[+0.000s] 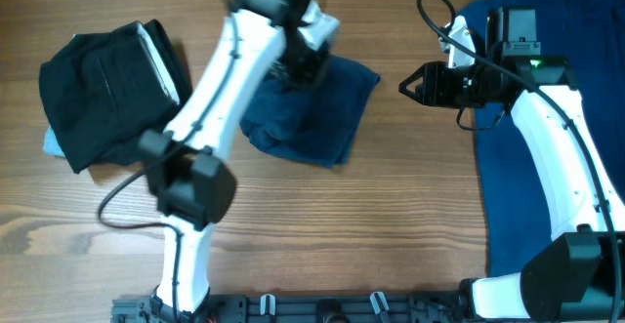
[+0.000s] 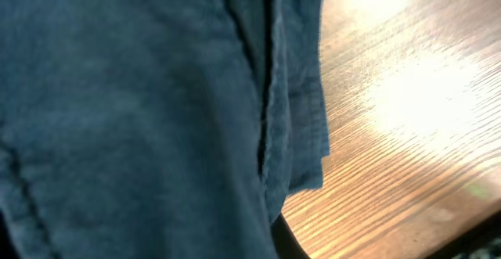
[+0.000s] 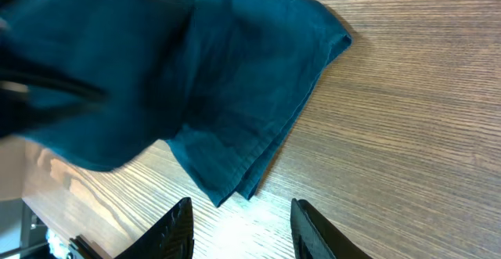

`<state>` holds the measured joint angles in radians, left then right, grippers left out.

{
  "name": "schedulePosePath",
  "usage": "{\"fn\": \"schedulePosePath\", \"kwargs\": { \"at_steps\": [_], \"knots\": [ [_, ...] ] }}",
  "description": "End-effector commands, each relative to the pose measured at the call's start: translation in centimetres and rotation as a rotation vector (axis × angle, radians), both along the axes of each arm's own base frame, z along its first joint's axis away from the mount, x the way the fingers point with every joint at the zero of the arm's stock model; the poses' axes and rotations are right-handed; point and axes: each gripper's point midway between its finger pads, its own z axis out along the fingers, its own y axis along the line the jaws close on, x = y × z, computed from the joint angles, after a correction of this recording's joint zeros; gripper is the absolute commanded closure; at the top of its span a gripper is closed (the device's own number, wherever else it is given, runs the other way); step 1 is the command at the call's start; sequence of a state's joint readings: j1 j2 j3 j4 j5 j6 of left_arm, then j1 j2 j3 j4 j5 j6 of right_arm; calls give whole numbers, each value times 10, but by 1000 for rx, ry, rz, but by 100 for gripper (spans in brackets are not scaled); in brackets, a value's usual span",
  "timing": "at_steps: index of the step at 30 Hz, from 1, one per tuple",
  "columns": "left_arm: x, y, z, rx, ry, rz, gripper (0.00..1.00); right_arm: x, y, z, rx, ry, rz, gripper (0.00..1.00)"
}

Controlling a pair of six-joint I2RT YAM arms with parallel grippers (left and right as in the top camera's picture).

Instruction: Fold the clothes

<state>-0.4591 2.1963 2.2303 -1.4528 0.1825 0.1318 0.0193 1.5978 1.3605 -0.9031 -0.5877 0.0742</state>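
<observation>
Shorts [image 1: 314,116], dark navy, lie bunched on the bench [image 1: 391,225] directly under the left claw [image 1: 298,64]. That claw is clenched. Navy fabric and one seam crowd its wrist view [image 2: 141,118], so it appears to grip the shorts at their far edge, though its fingers are hidden there. The left arm [image 1: 220,89] rises from the near edge of the bench, bends at a dark elbow, and slants forward and rightward, with the wrist tipped down onto the cloth.

A black garment [image 1: 107,89] lies folded well to the left of that claw, apart from the shorts. A pale blue piece [image 1: 51,145] peeks out at its near left corner.

The right claw [image 1: 410,84] hovers to the right of the shorts, near them but not touching, and points leftward at them. It is released: in its wrist view the two dark fingers [image 3: 176,228] stand parted over bare wood, nothing between them [image 3: 243,232]. The nearest corner of the shorts [image 3: 235,134] lies just ahead of them.

The right arm [image 1: 557,138] comes up from the near right corner and arcs forward, then turns left at the wrist. A brighter blue cloth [image 1: 576,30] is spread behind and beneath that arm, running along the bench's right side.
</observation>
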Motion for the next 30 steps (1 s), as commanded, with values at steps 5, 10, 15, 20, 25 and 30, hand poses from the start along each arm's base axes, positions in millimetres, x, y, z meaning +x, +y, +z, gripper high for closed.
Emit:
{"fn": "schedulePosePath", "kwargs": {
  "at_steps": [5,10,15,20,25,30],
  "knots": [
    [-4,-62,-55,35,14,0,47,1,3,11,18,-23,5,60],
    [-5,-51,16,5,-94,23,35,0,2,9,6,-17,0,55],
    [8,0,86,19,-264,126,37,3,5,11,7,-34,12,54],
    [22,47,50,10,-110,236,96,10,60,13,60,-144,154,70],
    [16,62,-31,7,125,271,96,22,140,9,155,-244,289,75],
    [-31,58,-106,-1,369,235,96,56,151,-51,83,-159,122,70]
  ]
}}
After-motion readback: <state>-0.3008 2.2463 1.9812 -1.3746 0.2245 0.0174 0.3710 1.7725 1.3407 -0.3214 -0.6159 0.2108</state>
